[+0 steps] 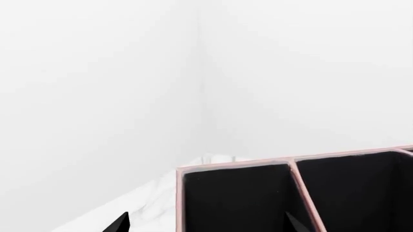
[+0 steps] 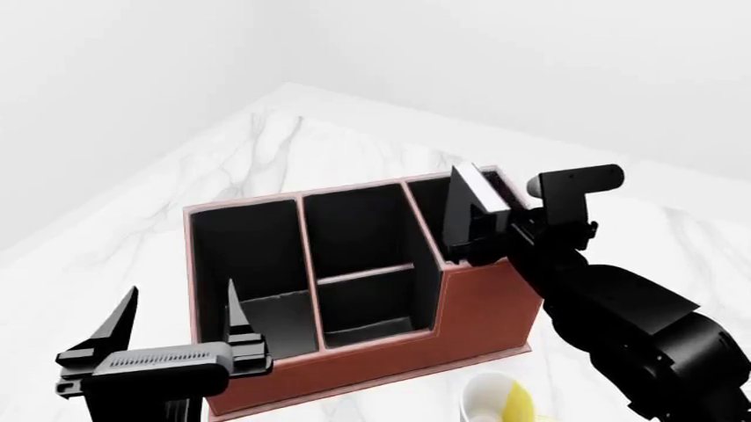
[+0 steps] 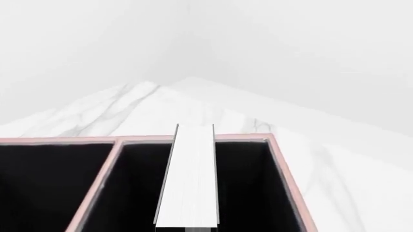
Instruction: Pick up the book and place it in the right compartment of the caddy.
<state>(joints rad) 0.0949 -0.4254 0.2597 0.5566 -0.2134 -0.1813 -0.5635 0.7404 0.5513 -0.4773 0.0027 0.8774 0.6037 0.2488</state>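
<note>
Your right gripper (image 2: 479,230) is clenched on the small thick black hardcover book with white page edges (image 2: 474,200), holding it upright over the tall square black-lined end section (image 2: 432,209) of the reddish-brown leather-look caddy (image 2: 470,308). In the head view the book's lower part sits at the rim of that right compartment, with its upper part standing clear above the walls. Your right wrist view looks straight down the white page edges (image 3: 188,179), and there the book (image 3: 188,179) runs into the middle of the compartment (image 3: 252,188), with black lining showing on both sides and pale stitched rim (image 3: 284,179) framing it; you cannot tell how deep it reaches.

Your left gripper (image 2: 178,338) hovers released at the near left corner of the caddy, its two black fingers spread wide with nothing between them. Its wrist view shows two black-lined sections of the caddy (image 1: 300,174) from just outside the rim.

Beside the caddy's front wall, close to your right arm, stands a white-and-yellow mug (image 2: 499,400), partly cut off by the picture's edge.

Everything rests on a white marble tabletop with grey veins (image 2: 281,145), whose far corner points away from you. Beyond it, plain white walls (image 1: 200,72) meet in a soft vertical corner.
</note>
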